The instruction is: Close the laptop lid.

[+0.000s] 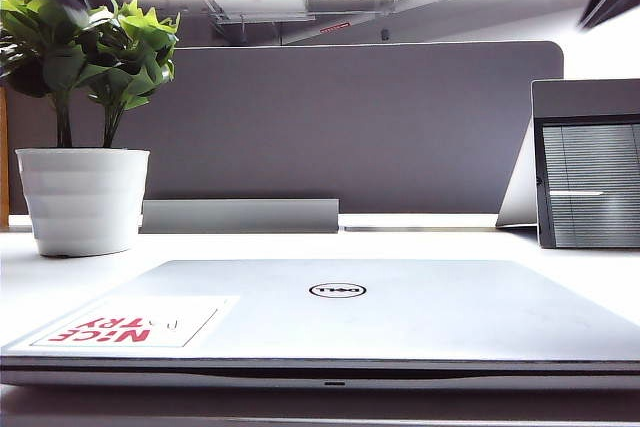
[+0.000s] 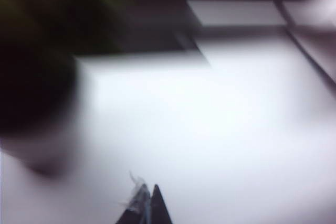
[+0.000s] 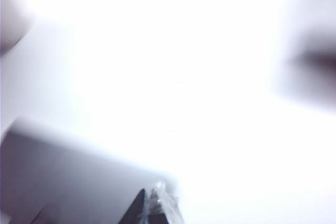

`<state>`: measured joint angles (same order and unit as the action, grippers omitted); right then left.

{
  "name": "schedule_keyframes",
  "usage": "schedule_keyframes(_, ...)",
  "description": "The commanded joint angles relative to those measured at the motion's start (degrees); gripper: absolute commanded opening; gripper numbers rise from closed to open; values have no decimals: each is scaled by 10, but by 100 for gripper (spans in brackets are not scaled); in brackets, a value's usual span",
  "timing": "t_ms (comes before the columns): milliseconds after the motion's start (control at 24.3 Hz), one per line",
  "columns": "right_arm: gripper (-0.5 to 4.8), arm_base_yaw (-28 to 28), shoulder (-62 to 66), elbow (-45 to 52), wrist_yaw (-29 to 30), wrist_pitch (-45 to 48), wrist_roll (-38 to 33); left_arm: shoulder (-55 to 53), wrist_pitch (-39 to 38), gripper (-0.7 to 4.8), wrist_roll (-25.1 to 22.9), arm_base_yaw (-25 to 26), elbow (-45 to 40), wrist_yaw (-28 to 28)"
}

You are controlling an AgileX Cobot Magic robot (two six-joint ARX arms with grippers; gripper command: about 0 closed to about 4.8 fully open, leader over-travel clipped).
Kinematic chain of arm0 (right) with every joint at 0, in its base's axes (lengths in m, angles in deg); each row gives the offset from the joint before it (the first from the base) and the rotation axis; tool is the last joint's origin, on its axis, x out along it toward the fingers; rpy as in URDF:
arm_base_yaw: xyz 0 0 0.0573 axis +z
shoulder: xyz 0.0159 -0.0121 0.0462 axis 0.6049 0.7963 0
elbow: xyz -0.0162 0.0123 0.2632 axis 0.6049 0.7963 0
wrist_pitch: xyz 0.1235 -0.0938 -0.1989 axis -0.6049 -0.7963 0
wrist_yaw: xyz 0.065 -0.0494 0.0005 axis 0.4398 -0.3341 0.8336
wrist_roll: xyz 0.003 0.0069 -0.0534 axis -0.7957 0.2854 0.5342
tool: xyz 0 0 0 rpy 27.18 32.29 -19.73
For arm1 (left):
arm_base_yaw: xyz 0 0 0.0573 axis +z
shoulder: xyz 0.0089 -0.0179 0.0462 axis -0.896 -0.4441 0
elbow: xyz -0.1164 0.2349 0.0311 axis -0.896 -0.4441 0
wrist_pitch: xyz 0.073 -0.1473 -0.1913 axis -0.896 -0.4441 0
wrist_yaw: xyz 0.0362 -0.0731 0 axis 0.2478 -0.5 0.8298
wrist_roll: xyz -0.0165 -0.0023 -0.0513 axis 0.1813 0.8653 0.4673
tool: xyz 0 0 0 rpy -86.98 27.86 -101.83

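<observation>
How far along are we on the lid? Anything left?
Done: the laptop lid lies flat on the laptop, only a thin seam at the front edge. In hand: nothing; the left hand and right hand show shut fingertips above blurred pale surfaces. Left: nothing visible.

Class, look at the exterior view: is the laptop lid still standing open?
No, the laptop lid lies flat on the laptop, logo facing up.

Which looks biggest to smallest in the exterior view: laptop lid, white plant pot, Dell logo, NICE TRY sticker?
1. laptop lid, though it is nearest the camera
2. NICE TRY sticker and white plant pot: too close to rank
3. Dell logo
</observation>
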<state>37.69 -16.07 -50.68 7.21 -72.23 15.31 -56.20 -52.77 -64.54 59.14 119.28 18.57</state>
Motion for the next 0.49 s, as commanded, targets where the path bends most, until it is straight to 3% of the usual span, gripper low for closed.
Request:
schedule_keyframes(41,-2,0,-53,-3,-129,60,-27,47,58,-5,3,-1,1,123)
schedule_keyframes(247,-2,0,-111,-3,-196,104,-26,98,73,-5,-4,-1,1,180)
schedule_keyframes(494,-1,0,-128,-3,-199,145,-26,112,69,-5,-3,-1,1,183)
